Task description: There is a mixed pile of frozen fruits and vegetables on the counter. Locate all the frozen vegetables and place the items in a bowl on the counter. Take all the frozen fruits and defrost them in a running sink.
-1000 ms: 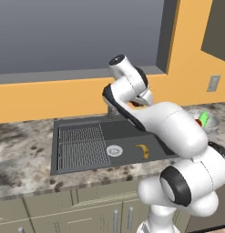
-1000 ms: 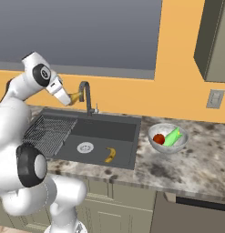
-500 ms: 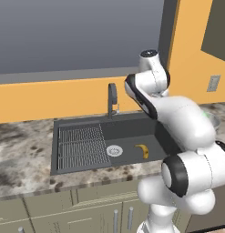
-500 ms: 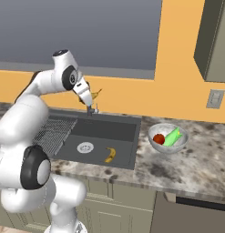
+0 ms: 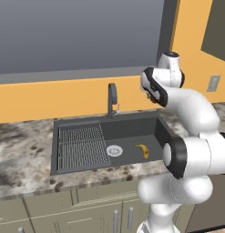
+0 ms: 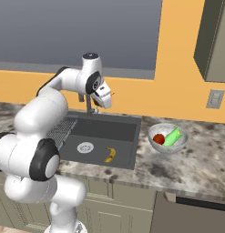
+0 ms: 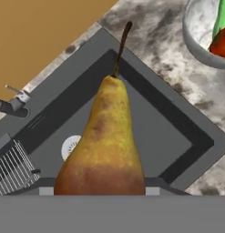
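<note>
My gripper (image 6: 105, 97) hangs above the back of the sink (image 6: 105, 130), shut on a yellow-brown pear (image 7: 104, 145) whose stem points away from the hand. The pear sits between the fingertips in the hand view. A yellow banana (image 5: 142, 150) (image 6: 110, 154) lies on the sink floor (image 5: 132, 133) beside the round drain (image 5: 114, 150). To the right on the counter (image 6: 196, 164) stands the silver bowl (image 6: 155, 144), holding a red tomato (image 6: 158, 139) and a light-green vegetable (image 6: 173, 135). The bowl's rim (image 7: 191, 38) and the tomato (image 7: 221, 45) show at the hand view's upper right.
The dark faucet (image 5: 112, 97) rises at the sink's back edge, close to the left of my hand. A ribbed rack (image 5: 82, 145) fills the basin's left half. An orange wall with an outlet (image 6: 216, 98) backs the counter, under a window.
The arm has swung from over the rack on the left, past the faucet, to the right side of the sink, carrying the pear along.
</note>
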Tool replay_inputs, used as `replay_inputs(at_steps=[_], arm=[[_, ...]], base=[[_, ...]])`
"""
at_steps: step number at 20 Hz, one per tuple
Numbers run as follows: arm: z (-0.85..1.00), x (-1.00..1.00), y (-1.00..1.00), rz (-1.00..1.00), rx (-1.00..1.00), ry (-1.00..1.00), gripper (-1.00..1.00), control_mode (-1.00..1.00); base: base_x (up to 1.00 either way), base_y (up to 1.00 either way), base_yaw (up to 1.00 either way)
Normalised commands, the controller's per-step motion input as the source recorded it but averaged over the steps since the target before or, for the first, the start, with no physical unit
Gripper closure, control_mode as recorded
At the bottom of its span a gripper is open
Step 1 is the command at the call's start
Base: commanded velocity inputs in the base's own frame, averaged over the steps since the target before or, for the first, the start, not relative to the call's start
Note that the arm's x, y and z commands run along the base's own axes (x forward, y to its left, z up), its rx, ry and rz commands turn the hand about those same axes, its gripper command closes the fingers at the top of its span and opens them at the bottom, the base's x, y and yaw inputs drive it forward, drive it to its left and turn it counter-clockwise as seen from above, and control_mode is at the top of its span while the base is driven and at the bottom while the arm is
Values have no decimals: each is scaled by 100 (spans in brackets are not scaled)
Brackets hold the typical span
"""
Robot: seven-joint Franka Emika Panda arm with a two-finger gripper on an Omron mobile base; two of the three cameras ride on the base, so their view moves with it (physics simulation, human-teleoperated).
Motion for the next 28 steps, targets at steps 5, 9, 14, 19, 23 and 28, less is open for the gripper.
replay_inputs(at_steps=[5,9,14,19,23,28], arm=[[-31,30,-17,13,6,4,100,-100],[-32,24,-2,10,1,2,100,-100],[-41,18,0,7,0,0,100,-100],[-43,16,0,5,-1,0,100,-100],[-40,6,4,3,-5,-3,100,-100],[-32,0,1,3,-4,-3,100,-100]], base=[[0,0,0],[0,0,0],[0,0,0],[0,0,0],[0,0,0],[0,0,0]])
